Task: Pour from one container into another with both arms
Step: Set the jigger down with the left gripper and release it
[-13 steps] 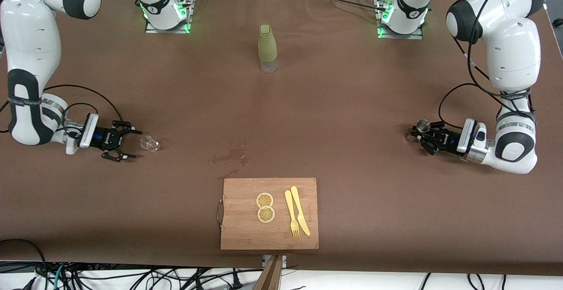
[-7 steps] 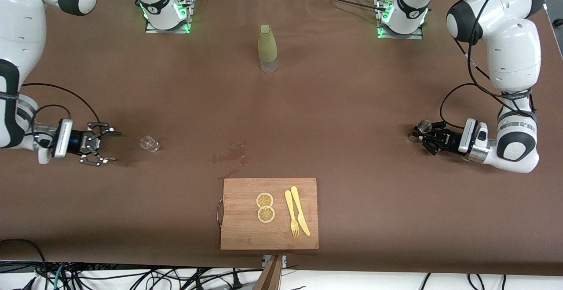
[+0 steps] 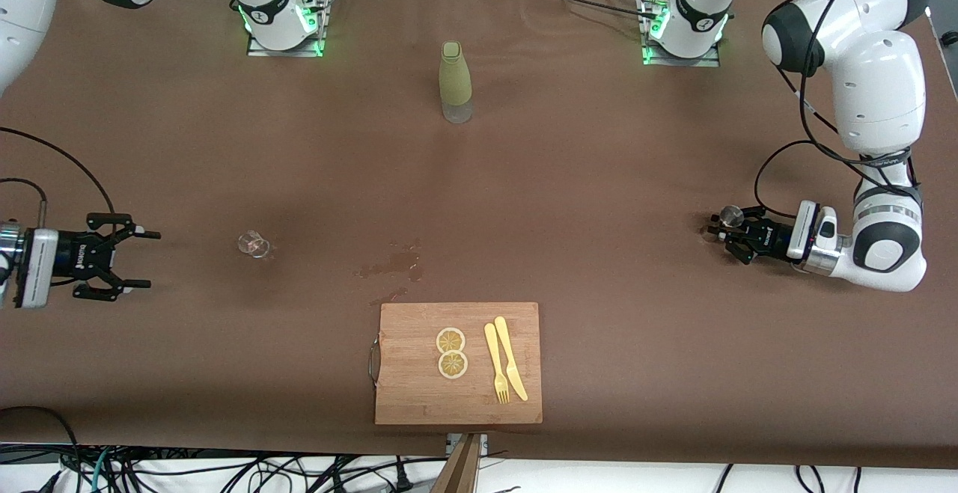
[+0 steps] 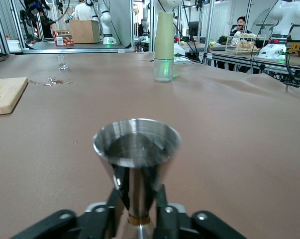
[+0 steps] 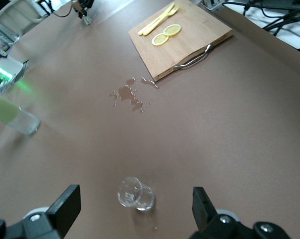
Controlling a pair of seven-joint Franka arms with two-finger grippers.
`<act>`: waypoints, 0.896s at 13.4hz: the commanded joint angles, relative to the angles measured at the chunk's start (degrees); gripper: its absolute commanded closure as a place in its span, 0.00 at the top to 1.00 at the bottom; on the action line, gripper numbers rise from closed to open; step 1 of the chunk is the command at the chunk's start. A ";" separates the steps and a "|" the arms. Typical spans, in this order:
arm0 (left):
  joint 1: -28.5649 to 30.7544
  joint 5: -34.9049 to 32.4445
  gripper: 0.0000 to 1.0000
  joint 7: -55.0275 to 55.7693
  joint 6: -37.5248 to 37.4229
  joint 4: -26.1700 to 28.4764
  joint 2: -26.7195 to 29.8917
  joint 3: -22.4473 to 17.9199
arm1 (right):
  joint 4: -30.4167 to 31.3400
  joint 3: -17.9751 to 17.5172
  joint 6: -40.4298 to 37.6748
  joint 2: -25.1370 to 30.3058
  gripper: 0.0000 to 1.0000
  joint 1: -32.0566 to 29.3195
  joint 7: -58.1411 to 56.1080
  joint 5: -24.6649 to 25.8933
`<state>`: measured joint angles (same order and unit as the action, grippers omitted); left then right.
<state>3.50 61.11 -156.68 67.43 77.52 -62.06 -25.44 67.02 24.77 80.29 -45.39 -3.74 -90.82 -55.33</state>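
Observation:
A small clear glass (image 3: 254, 245) stands on the brown table toward the right arm's end; the right wrist view shows the glass (image 5: 136, 194) upright and empty. My right gripper (image 3: 142, 257) is open high over the table, well apart from the glass, at the right arm's end. Its fingers (image 5: 65, 205) stand wide in the right wrist view. My left gripper (image 3: 724, 235) is starting to open around a steel jigger (image 3: 730, 215) at the left arm's end. In the left wrist view the jigger (image 4: 137, 149) is between the fingers at its waist, cup mouth up.
A green-sleeved bottle (image 3: 455, 78) stands mid-table near the bases. A wooden cutting board (image 3: 408, 396) with two lemon slices, a yellow fork and knife lies near the front camera. A wet spill (image 3: 393, 262) darkens the cloth between board and glass.
My right gripper has drawn back from the glass toward the right arm's end, staying open. My left gripper with the jigger shifted slightly toward the left arm's end.

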 commanded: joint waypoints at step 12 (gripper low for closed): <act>0.10 -12.13 1.00 3.72 9.89 -1.41 12.99 -5.50 | -7.26 -18.96 -2.33 12.77 1.00 2.78 65.55 29.91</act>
<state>3.90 53.98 -154.82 74.60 74.62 -55.36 -31.27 59.11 8.89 78.50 -35.55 -0.83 -32.88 -29.99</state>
